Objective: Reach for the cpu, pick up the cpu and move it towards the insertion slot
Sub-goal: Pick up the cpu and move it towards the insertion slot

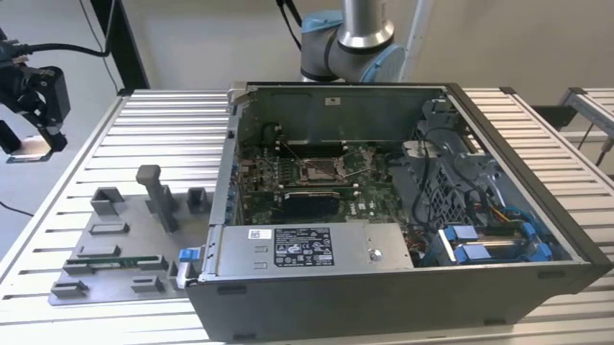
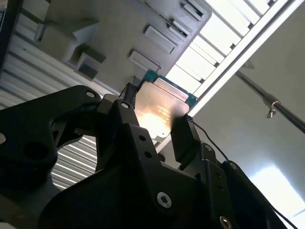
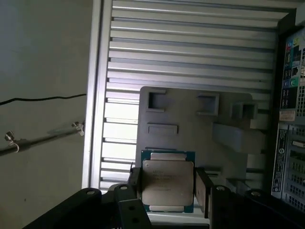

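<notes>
In both wrist views my gripper [image 3: 168, 192] [image 2: 155, 120] is shut on the cpu [image 3: 167, 180] [image 2: 161, 106], a thin square chip with a silvery face and a green rim. One black finger [image 3: 135, 185] presses each side of it. The exterior view puts the gripper [image 1: 34, 138] at the far left, raised past the table's edge, with the pale cpu [image 1: 31, 148] at its tip. The insertion slot [image 1: 320, 170], a small square socket with a shiny frame, lies on the motherboard inside the open computer case, well off to the exterior view's right of the gripper.
A grey tray [image 1: 115, 248] [image 3: 190, 119] with raised blocks and an upright post [image 1: 154, 194] lies on the slatted table [image 1: 163, 122], between the gripper and the case. The case's walls [image 1: 228, 158] rise around the motherboard. Blue drive brackets [image 1: 479, 248] and cables fill its right side.
</notes>
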Robot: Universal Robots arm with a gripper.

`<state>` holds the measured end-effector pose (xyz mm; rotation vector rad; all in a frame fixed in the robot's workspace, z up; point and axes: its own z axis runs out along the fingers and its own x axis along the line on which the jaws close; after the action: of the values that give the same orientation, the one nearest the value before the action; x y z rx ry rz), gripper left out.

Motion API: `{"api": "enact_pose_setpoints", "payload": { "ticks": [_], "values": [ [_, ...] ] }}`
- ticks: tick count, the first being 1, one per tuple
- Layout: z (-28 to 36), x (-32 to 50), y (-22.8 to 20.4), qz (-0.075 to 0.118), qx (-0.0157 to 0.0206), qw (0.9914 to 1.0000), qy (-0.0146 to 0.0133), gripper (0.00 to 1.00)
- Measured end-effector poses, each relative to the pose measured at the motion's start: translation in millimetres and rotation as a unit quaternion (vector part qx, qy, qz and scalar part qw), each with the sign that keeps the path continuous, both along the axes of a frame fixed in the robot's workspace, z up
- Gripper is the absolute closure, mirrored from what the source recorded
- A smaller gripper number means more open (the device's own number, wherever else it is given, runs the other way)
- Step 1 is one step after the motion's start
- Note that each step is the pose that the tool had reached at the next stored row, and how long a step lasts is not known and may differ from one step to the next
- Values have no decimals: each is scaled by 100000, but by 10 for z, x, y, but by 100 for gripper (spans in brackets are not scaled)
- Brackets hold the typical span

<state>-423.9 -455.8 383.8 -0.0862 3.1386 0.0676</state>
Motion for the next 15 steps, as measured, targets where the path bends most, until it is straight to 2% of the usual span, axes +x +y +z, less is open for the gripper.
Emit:
{"api": "enact_pose_setpoints", "payload": {
  "ticks": [3,13,15],
  "values": [
    [0,29,0,4,3,100000,-1,100],
    [-1,275,0,8,3,100000,0,100],
    [-1,289,0,6,3,100000,-5,100]
  ]
}}
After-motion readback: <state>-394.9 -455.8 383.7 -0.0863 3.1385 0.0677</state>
